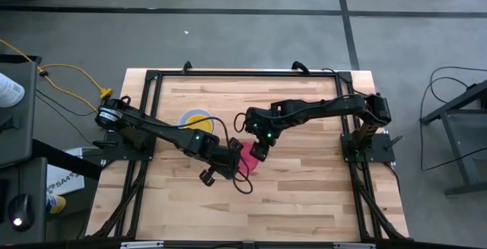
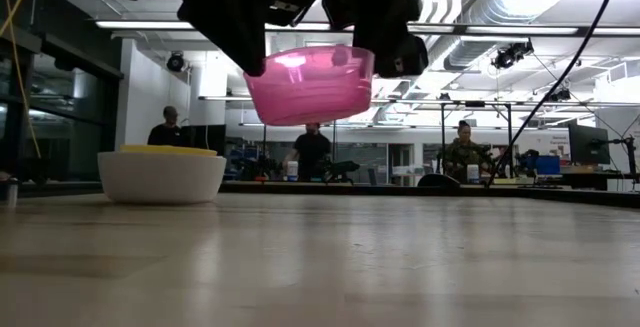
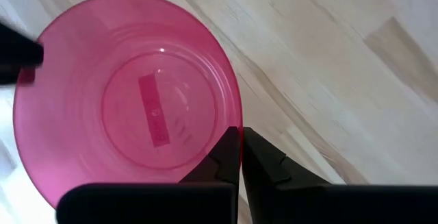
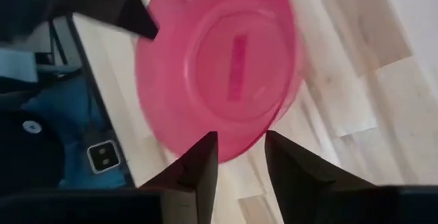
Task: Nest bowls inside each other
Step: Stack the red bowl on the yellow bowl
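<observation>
High view: both arms meet over mid-table, the pink bowl [image 1: 247, 162] between them.
Pink bowl: held in the air, mouth up, slightly tilted, well clear of the tabletop in the low view.
Left gripper [image 3: 241, 140]: fingers closed on the bowl's rim, one inside the wall and one outside.
Right gripper [image 4: 241, 147]: fingers parted with a gap between them, just at the opposite rim; it does not appear to be holding the bowl.
Stack [image 2: 161, 175]: a white bowl on the table with a yellow rim showing inside it, off to the left arm's side, well apart from the pink bowl.
Other bowls: blue and purple not made out; possibly hidden in the stack.
Handling, judged: thin translucent plastic, light, smooth, likely to flex and slip; a pinch across the rim wall suits it best, and a one-sided hold lets it tilt.
Obstacles: the right gripper sits close by the rim; a black cable [image 1: 245, 185] hangs in a loop from the left arm.
Background: people at desks beyond the table.
</observation>
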Robot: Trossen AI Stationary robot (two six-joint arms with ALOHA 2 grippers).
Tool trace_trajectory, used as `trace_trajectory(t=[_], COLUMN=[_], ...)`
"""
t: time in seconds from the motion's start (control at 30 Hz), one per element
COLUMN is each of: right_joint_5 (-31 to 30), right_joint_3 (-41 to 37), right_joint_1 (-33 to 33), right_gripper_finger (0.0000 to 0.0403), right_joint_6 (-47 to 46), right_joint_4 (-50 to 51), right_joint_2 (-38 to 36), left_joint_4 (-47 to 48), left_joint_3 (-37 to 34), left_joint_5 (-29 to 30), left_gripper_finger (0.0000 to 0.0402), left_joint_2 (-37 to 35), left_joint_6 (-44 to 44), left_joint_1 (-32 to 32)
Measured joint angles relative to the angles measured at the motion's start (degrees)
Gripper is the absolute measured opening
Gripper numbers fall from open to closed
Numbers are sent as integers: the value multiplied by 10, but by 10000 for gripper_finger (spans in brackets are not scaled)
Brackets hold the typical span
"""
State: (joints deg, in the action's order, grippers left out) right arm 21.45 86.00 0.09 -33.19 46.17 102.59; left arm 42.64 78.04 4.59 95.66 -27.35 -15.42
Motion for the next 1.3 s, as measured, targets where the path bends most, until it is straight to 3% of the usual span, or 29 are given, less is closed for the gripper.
trace_trajectory(t=[0.43,0.73,1.03,1.3], right_joint_5=[13,-59,-131,-186], right_joint_3=[0,0,0,0], right_joint_1=[46,113,189,225], right_gripper_finger=[129,128,128,128], right_joint_6=[-47,-90,-136,-172], right_joint_4=[-3,1,11,6], right_joint_2=[-11,-27,-27,-26], left_joint_4=[57,132,149,179], left_joint_3=[0,-5,-68,-138], left_joint_5=[23,82,83,129], left_gripper_finger=[0,0,0,0], left_joint_2=[0,-10,-117,-247], left_joint_6=[39,112,202,275], left_joint_1=[1,1,0,1])
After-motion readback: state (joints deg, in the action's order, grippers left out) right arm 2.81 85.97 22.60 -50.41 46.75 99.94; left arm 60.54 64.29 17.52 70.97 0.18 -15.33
